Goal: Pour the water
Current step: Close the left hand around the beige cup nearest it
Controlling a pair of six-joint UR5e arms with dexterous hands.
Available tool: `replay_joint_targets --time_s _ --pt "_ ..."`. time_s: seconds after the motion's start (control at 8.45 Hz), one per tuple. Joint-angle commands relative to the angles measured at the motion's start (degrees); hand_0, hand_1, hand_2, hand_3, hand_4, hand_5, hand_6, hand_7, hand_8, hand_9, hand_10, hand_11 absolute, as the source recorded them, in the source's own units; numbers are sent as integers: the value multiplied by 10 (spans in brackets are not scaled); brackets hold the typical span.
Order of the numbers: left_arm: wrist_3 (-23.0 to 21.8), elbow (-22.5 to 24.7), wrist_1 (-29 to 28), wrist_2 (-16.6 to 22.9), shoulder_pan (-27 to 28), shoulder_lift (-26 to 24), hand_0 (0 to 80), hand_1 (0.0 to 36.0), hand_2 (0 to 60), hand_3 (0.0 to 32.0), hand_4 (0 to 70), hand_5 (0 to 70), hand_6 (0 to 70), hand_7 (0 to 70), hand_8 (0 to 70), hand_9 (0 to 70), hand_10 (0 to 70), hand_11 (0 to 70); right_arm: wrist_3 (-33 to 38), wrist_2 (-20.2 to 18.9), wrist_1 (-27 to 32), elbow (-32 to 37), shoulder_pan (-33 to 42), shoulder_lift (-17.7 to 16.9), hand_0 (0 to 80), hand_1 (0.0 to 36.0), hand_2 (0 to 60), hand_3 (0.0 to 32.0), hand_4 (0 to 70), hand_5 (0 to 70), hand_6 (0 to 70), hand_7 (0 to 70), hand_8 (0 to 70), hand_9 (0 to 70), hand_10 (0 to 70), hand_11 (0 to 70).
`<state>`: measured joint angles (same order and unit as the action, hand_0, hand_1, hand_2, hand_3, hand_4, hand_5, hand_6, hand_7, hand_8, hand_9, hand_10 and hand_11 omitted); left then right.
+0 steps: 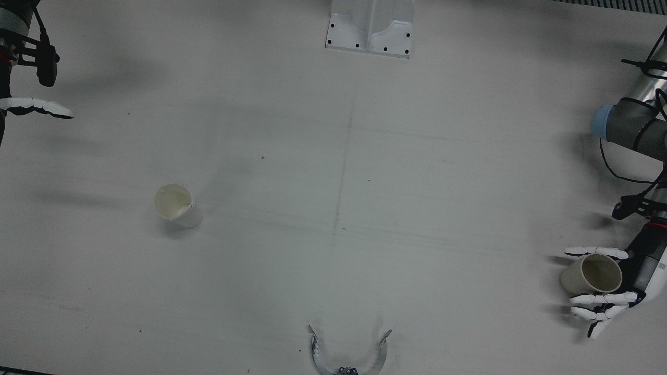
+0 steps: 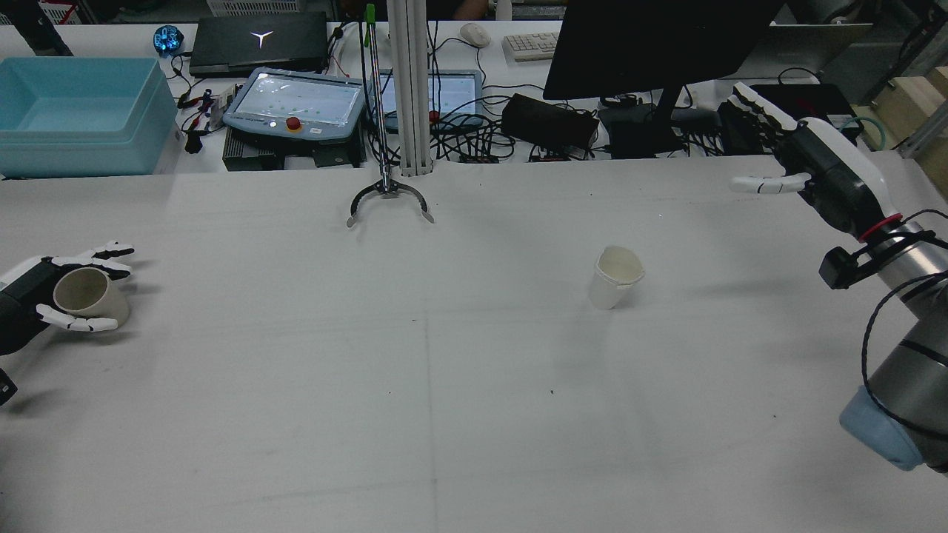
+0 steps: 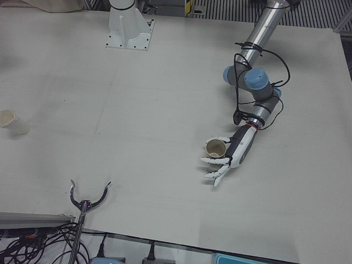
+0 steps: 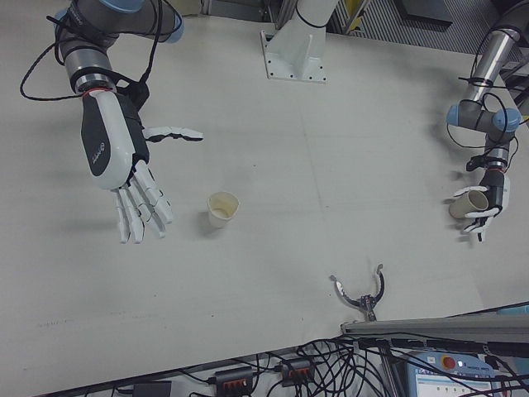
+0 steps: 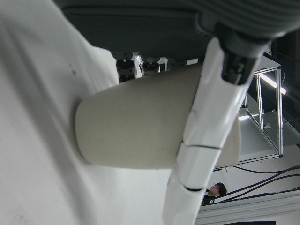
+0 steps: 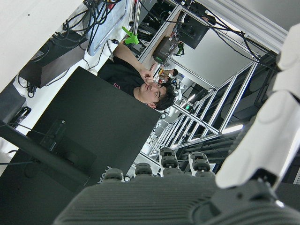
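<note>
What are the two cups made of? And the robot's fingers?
Tan cup in the left hand: probably paper or matte plastic, dull beige with no shine. White cup standing alone: likely thin paper, since its rim looks bent and creased. The fingers of the right hand look like smooth, hard white plastic, slightly glossy, with dark joints.

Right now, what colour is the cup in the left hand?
Plain beige, no pattern. The cup in the left hand shows best in the front view.

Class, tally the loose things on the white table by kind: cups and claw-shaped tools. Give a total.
Beige cup held in the left hand: 1
White paper cup standing free: 1
Metal claw tool: 1
Total: 3
</note>
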<state>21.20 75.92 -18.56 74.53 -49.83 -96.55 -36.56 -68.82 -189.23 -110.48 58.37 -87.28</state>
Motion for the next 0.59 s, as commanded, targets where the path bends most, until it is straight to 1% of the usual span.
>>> replay_joint_targets --time_s 0.0,0.12,0.24,0.36,0.47 --pt "-1 2 9 0 0 1 800 360 600 0 700 700 161 136 76 28 141 235 0 0 0 0 -1 0 416 98 143 68 0 44 121 57 36 4 0 0" --pt "-6 4 9 0 -1 4 800 360 600 0 700 700 158 125 73 23 139 233 0 0 0 0 -1 0 417 98 142 68 0 44 121 58 35 2 0 0" --pt "-36 13 27 0 0 7 800 360 600 0 700 700 156 126 70 22 140 234 0 0 0 0 -2 0 413 97 143 68 0 44 121 58 36 3 0 0" --pt "-63 37 47 10 0 7 800 360 600 0 700 700 155 125 68 19 139 233 0 1 0 0 -3 1 412 97 143 70 0 43 119 58 33 1 0 0" --pt "-70 64 64 53 -4 8 800 360 600 0 700 700 154 125 64 14 137 229 -1 1 0 0 -3 6 415 100 149 76 0 44 120 59 34 1 0 0"
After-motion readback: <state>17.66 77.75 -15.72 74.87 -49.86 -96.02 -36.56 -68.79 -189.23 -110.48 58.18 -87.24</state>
